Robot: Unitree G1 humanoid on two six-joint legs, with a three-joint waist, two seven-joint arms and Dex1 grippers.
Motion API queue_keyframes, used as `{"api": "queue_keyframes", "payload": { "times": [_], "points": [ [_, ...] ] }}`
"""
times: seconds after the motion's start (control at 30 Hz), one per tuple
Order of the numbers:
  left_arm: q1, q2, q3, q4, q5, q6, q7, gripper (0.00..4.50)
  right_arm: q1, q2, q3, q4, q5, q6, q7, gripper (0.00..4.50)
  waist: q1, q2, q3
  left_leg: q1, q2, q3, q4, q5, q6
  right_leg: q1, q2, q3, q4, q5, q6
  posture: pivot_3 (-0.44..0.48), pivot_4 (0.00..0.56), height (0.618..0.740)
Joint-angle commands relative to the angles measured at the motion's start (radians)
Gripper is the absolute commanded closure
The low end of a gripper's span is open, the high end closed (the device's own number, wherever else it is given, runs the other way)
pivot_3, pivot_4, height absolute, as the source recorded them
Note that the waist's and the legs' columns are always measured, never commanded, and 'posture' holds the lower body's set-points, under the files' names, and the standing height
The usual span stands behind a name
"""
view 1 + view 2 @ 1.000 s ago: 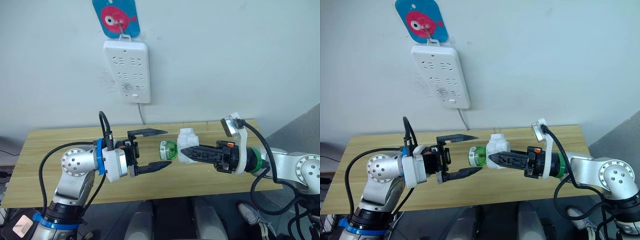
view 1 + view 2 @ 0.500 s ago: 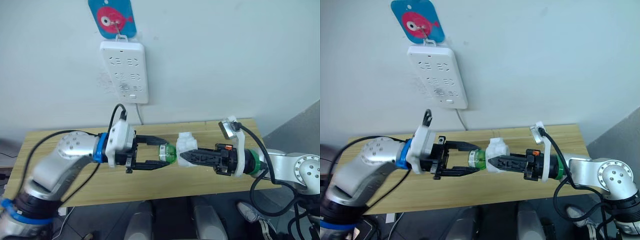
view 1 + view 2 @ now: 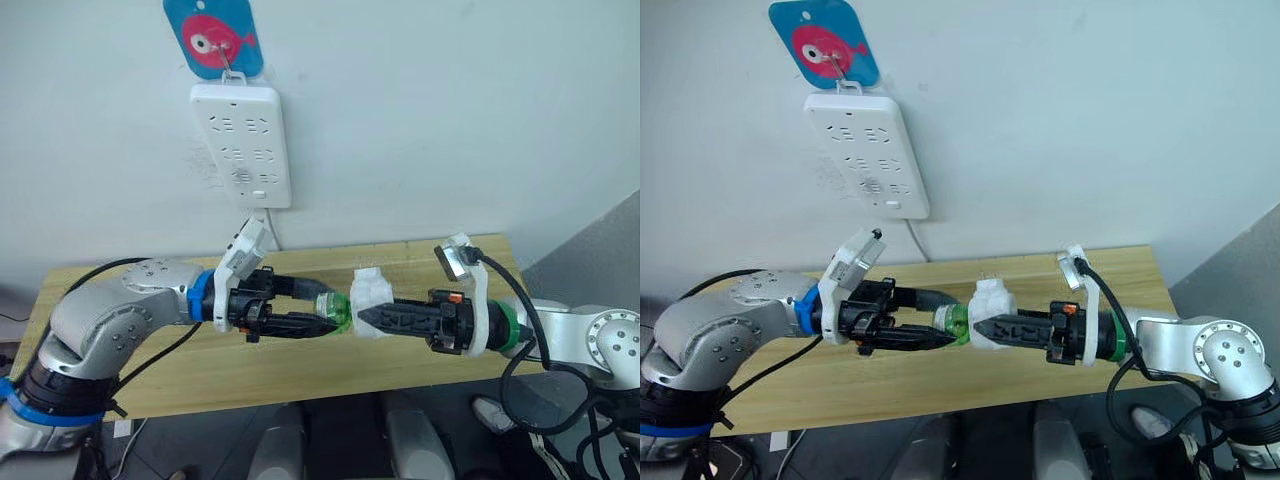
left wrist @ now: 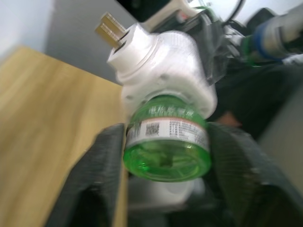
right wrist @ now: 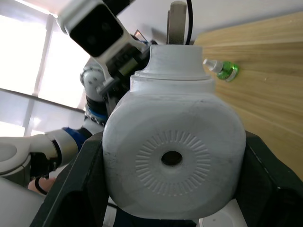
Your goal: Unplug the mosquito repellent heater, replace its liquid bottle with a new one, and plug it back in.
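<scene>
Pale wall (image 3: 450, 120) stands behind a long wooden table (image 3: 130, 360), whose near edge runs across the lower part of the scene and whose right end stops beside a grey panel. High on the wall, left of centre, hangs a white power strip (image 3: 241, 144) under a blue card (image 3: 211, 35) printed with a pink fish; a thin cord drops from the strip toward the table's far edge. Bare wood lies open at the table's left end and along its near edge, and bare wall lies open to the right of the strip. Both arms meet in the air over the middle of the table. The right gripper (image 3: 366, 316) reaches in from the right, its two black fingers clamped on either side of the heater (image 3: 371, 295), a small white rounded unit held clear of the wood with its metal plug prongs pointing up and away. A green bottle (image 3: 336, 307) projects from the heater's left side. The left gripper (image 3: 322, 311) reaches in from the left, its fingers (image 4: 102, 165) closed against both sides of that bottle. A second small green bottle (image 5: 221, 69) with a white tip lies on its side on the table, well apart from the grippers.
</scene>
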Motion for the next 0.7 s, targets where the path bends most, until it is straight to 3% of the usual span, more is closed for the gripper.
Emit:
{"api": "queue_keyframes", "payload": {
  "times": [0.03, 0.17, 0.3, 0.37, 0.6, 0.7],
  "points": [
    [0.057, -0.011, 0.037, -0.043, 0.13, -0.172, -0.042, 0.07, -0.004, 0.003, -0.03, -0.025, 0.026, -0.014, 0.008, 1.47, 0.001, 0.0, 0.0, 0.0, 0.0, 0.0, 0.0, 0.0, 0.0, 0.0, 0.0, 0.0, 0.0, 0.0, 0.0, -0.083, 0.288, 0.74],
    [0.162, -0.049, 0.049, -0.009, 0.334, -0.492, -0.101, 0.04, 0.0, 0.003, -0.037, -0.022, 0.026, -0.017, 0.004, 1.47, 0.002, 0.0, 0.0, 0.0, 0.0, 0.001, 0.0, 0.0, 0.0, 0.0, 0.0, 0.001, 0.0, 0.0, 0.0, -0.083, 0.29, 0.74],
    [0.208, -0.186, 0.077, 0.104, 0.516, -0.994, -0.137, 0.04, -0.002, 0.008, -0.037, -0.021, 0.026, -0.019, 0.0, 1.47, 0.019, 0.0, 0.0, 0.0, 0.0, 0.001, 0.0, 0.0, 0.0, 0.0, -0.001, 0.001, -0.001, 0.0, -0.001, -0.084, 0.291, 0.74],
    [0.204, -0.229, 0.083, 0.143, 0.547, -1.118, -0.131, 0.04, -0.004, 0.009, -0.036, -0.021, 0.026, -0.019, -0.001, 1.47, 0.024, 0.0, 0.0, -0.001, 0.001, 0.001, 0.001, 0.0, 0.0, 0.0, -0.002, 0.001, -0.002, 0.0, -0.001, -0.084, 0.291, 0.74],
    [0.232, -0.255, 0.032, 0.128, 0.553, -1.203, -0.115, 0.04, -0.005, 0.013, -0.037, -0.023, 0.026, -0.02, -0.004, 1.47, 0.023, 0.0, 0.0, -0.001, 0.001, 0.0, 0.001, 0.0, 0.0, 0.0, -0.003, 0.001, -0.001, 0.001, 0.0, -0.091, 0.292, 0.74],
    [0.231, -0.257, 0.01, 0.125, 0.558, -1.182, -0.099, 0.61, -0.007, 0.018, -0.037, -0.025, 0.026, -0.024, -0.008, 1.47, 0.021, 0.0, 0.0, -0.001, 0.001, 0.0, 0.0, 0.0, 0.0, 0.0, -0.003, 0.0, -0.001, 0.001, 0.0, -0.092, 0.292, 0.74]
  ]
}}
